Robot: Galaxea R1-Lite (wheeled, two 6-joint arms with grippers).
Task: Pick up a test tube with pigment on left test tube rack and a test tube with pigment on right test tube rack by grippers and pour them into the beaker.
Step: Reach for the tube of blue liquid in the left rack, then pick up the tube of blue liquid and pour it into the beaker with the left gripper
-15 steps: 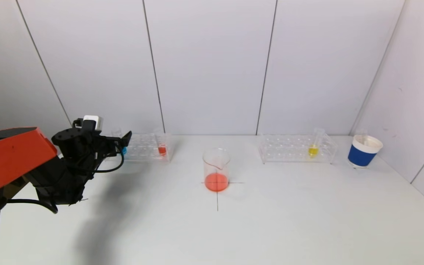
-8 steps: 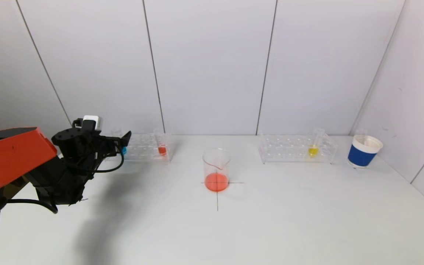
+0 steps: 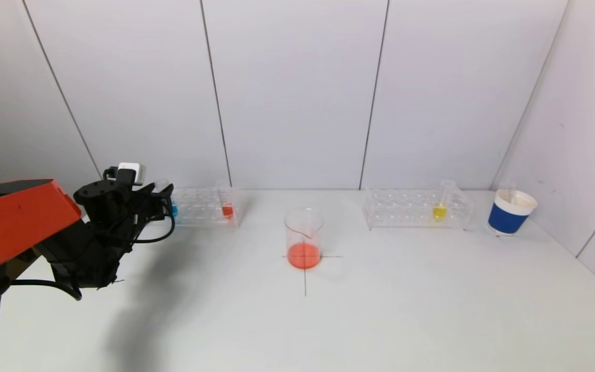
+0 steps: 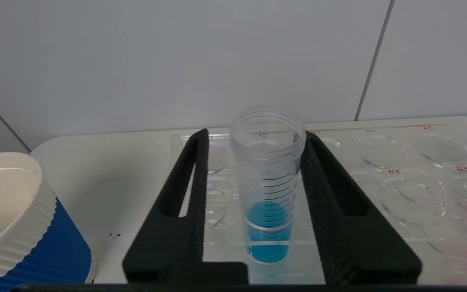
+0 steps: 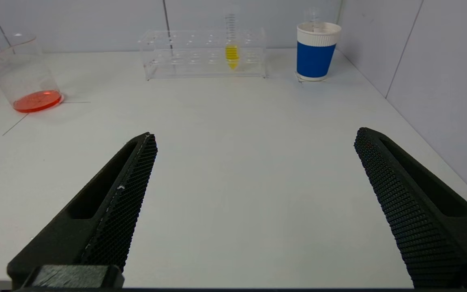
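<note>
Left wrist view: left gripper is closing its two black fingers around the clear graduated test tube of blue pigment, one on each side just below the threaded rim; a gap still shows at the left finger, so I judge the tube not yet gripped. Tube stands upright in its hole at the end of the clear acrylic left rack, blue liquid low in the tube, well beneath the grip line. Holding high on the wall will keep the fingers clear of the rack plate and should allow a straight lift out. Blue-and-white ribbed paper cup sits just beside this rack end.

Head view: glass beaker with orange-red liquid stands on the table's cross mark, between the two racks, well apart from the left gripper. Second left-rack tube, with red pigment, stays unhandled.

Right wrist view: right gripper spread wide, holding nothing, well short of the clear tube of yellow pigment in the right rack
</note>
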